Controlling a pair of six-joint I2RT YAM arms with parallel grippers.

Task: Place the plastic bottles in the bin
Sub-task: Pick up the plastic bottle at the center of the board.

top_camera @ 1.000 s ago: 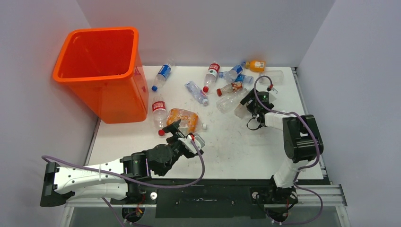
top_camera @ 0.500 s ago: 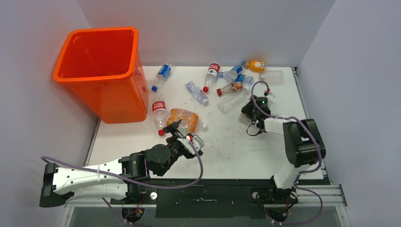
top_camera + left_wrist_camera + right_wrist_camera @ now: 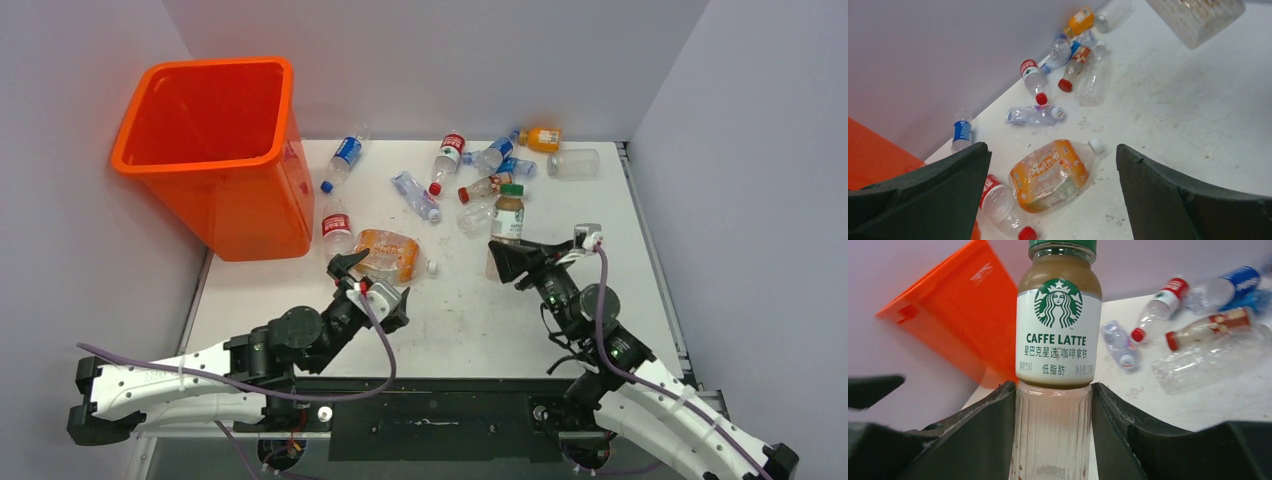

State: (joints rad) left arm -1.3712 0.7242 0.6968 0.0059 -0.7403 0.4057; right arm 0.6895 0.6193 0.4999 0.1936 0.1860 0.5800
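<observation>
My right gripper [image 3: 507, 262] [image 3: 1053, 407] is shut on the ribbed lower half of a green-capped latte bottle [image 3: 508, 212] [image 3: 1058, 335], held upright above the table. My left gripper [image 3: 366, 282] [image 3: 1052, 150] stands open high above the table, well clear of a crushed orange-label bottle [image 3: 388, 253] [image 3: 1053, 172]. A red-label bottle [image 3: 336, 232] [image 3: 998, 202] lies beside that one. Several more plastic bottles [image 3: 449, 155] lie scattered at the back of the table. The orange bin [image 3: 205, 150] [image 3: 963, 325] stands at the far left corner.
Grey walls close the back and both sides. A clear bottle [image 3: 573, 163] and a small orange one [image 3: 542, 138] lie in the far right corner. A blue-label bottle [image 3: 346, 152] lies near the bin. The white table [image 3: 480, 320] ends at a black rail in front.
The right gripper has shut on the latte bottle, lifted it off the table and pulled back toward the near edge. The left arm has drawn slightly left and back.
</observation>
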